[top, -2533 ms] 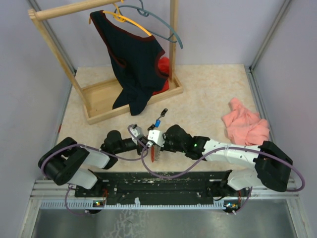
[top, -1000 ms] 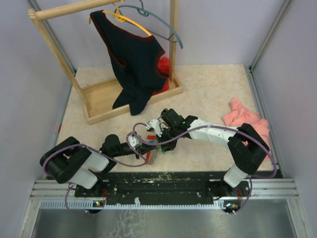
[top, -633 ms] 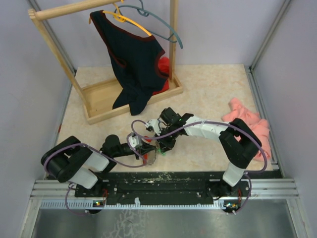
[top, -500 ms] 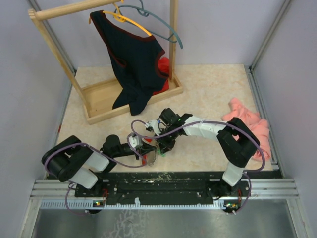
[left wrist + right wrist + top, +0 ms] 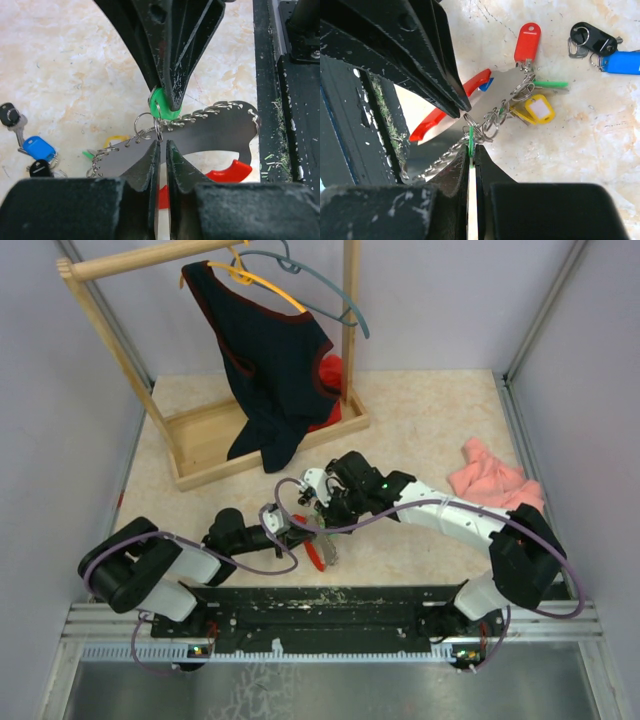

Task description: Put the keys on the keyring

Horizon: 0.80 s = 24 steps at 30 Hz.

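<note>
Shut tight, the right jaws pinched the green key (image 5: 162,107), which showed edge-on between their tips in the right wrist view. The left jaws were all but closed, with only a thin slit between them. Their tips sat at the grey edge of the keyring (image 5: 215,132), but I could not tell whether they gripped it. The keyring was down at the desk (image 5: 420,430), near its front edge and between the two arms, with its red part toward the left arm. Small wire rings (image 5: 145,127) hung by the green key along that grey edge. A red key (image 5: 526,42) and a yellow key (image 5: 538,109) lay just beside the keyring. A blue key (image 5: 622,62) and a black key (image 5: 592,37) lay together farther off.
</note>
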Tool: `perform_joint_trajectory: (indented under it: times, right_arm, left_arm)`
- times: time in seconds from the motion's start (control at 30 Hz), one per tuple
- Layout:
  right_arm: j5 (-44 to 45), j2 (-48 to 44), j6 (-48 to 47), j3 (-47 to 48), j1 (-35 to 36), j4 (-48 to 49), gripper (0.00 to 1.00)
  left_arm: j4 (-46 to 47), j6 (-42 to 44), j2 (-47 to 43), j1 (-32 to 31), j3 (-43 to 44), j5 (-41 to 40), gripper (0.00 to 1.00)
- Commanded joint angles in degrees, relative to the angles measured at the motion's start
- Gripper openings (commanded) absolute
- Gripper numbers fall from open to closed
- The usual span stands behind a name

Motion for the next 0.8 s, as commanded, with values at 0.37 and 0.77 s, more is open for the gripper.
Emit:
perform_joint_trajectory:
  times: [0.37, 0.77]
  right_arm:
    - [3.44, -0.94, -2.98, 2.56, 3.6, 0.5, 0.0]
    - [3.96, -0.91, -3.03, 3.28, 4.46, 0.48, 0.0]
  left_arm:
    - [-1.4, -2.46, -1.76, -0.37, 1.18, 2.55, 0.33]
    - [-5.51, -3.06, 0.51, -0.37, 4.6, 3.49, 0.34]
